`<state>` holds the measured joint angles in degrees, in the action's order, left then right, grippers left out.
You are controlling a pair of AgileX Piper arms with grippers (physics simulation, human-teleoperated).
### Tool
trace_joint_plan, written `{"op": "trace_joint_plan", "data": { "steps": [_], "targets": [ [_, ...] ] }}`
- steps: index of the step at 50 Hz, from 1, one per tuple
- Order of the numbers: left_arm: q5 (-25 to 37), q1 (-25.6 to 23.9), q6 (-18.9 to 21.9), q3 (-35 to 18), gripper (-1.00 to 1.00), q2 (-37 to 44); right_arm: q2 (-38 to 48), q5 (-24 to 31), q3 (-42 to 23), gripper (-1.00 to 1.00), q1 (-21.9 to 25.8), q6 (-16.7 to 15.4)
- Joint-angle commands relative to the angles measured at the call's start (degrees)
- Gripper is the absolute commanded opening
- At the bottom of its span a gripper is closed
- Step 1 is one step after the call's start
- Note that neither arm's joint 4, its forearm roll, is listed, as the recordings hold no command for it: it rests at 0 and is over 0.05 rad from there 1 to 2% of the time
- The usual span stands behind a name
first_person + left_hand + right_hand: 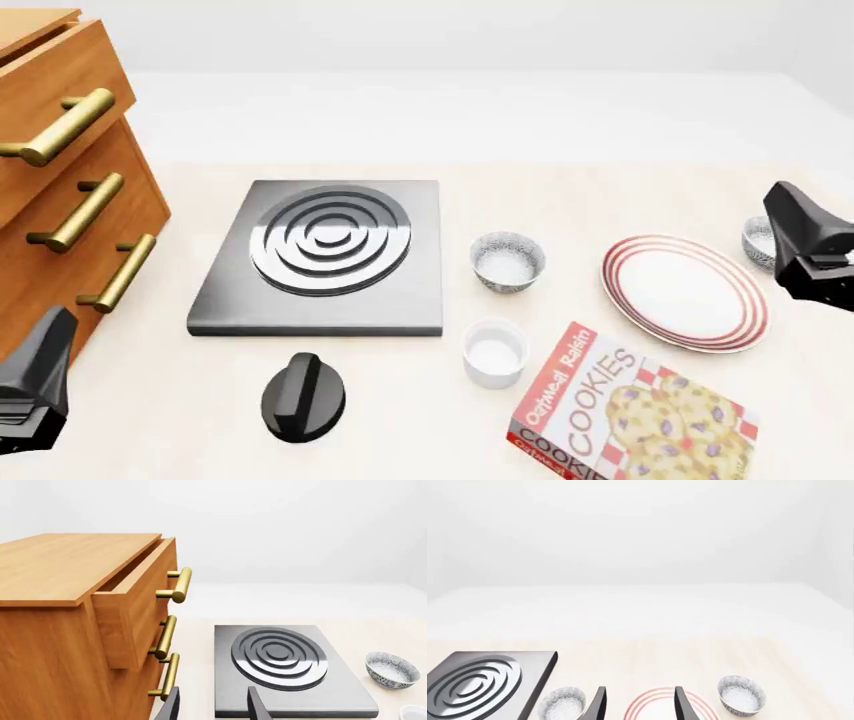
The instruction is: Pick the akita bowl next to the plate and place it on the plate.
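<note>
**Speckled bowl waits beside the plate, both grippers apart and empty**

The wide round white plate with red concentric rings (683,291) lies at the right of the front view on the pale wooden worktop (574,200). Two small speckled bowls flank it. The akita bowl, small, round, white inside and grey-black speckled outside (758,240), sits just beside the plate's upper right edge, half hidden behind the right gripper (636,704). Its look-alike, the second speckled bowl (507,261), stands left of the plate, a little further off, near the dark grey hob plate with raised rings (327,255).

The right gripper has its fingers spread with nothing between them, hovering above the plate's near side in its wrist view. The left gripper (212,705) is likewise released and empty, low at the frame's left by the wooden drawer cabinet with brass handles (60,180).

The akita bowl looks rigid, light and glazed, so probably slippery and liable to chip. A pinch over the rim, one finger inside and one outside, seems the surest hold, since the curved wall offers little grip from the sides.
</note>
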<state>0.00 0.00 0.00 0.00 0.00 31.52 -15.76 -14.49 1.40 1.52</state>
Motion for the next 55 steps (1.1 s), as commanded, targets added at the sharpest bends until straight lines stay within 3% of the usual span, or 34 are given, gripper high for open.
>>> {"op": "trace_joint_plan", "data": {
  "steps": [1, 55],
  "targets": [
    [0.0, 0.0, 0.0, 0.0, 1.0, 0.0, 4.0, -2.5, -0.9, 1.0, -0.2, -0.5],
    [0.0, 0.0, 0.0, 0.0, 1.0, 0.0, 20.5, -10.1, -6.6, 1.0, -3.7, -3.0]
  ]
}}
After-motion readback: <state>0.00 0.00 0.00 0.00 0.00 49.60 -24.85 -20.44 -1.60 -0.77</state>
